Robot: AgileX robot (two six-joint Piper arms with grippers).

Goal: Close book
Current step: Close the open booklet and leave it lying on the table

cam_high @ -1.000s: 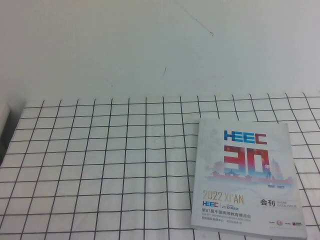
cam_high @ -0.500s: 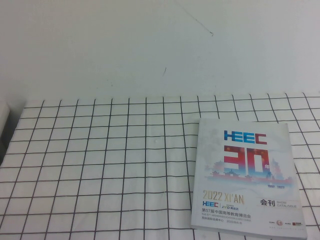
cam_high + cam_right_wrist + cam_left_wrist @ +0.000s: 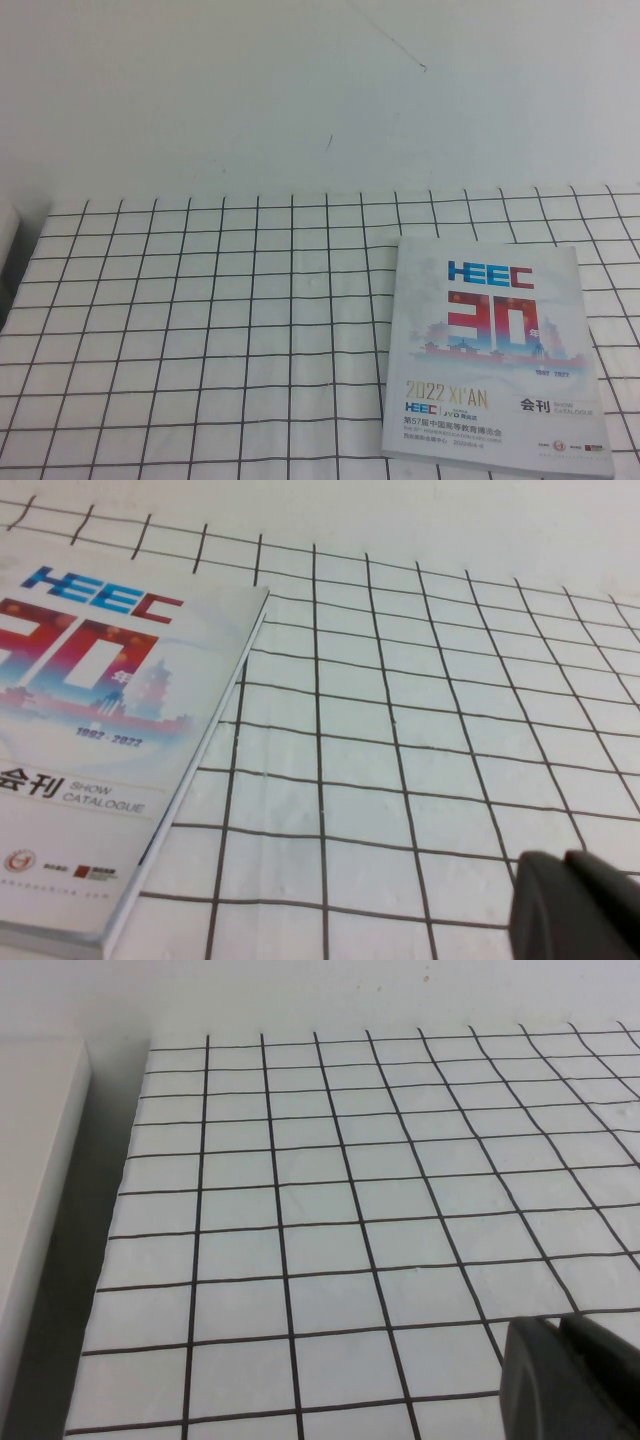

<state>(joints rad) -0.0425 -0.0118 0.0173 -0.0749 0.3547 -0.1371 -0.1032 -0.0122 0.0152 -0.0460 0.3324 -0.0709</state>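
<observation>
Cloth [image 3: 200, 320]: checked; left gripper [image 3: 570, 1380] over its bare left part, opening cannot be told.
Book [image 3: 490, 350]: already closed, cover up, at the right.
Right gripper [image 3: 575, 905]: near book, opening cannot be told.
Risk: a needless nudge could slide book off the near edge.

Left gripper [image 3: 565, 1375] and right gripper [image 3: 575, 905]: matte black; rounded edges; one seam each.

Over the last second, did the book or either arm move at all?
Nothing visibly changed. The closed white HEEC catalogue book lies flat on the black-gridded white cloth as before. The left gripper hangs over bare cloth, the right gripper beside the book, both outside the high view.
</observation>
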